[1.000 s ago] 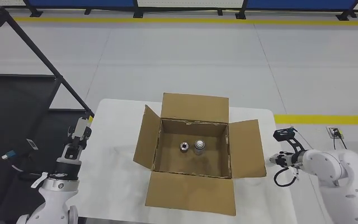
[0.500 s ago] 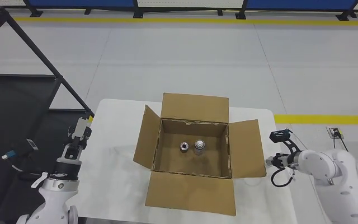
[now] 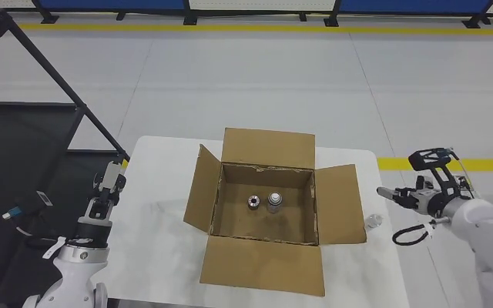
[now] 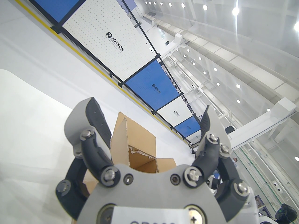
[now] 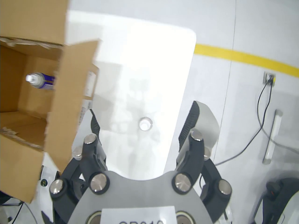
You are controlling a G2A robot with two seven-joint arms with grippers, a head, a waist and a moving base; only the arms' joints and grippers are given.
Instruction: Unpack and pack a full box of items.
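Inside cardboard box: 2 items upright, spray can and jar. Right gripper released above small bottle beside right flap; left gripper open too. Clear flap, descend vertically on can.

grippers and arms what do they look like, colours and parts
The left gripper and right gripper match: grey plate with a white label, black links with shiny bolts, pale jaws lined with black textured pads. The left arm and right arm are white with black sections; a black cable loops beside the right one.
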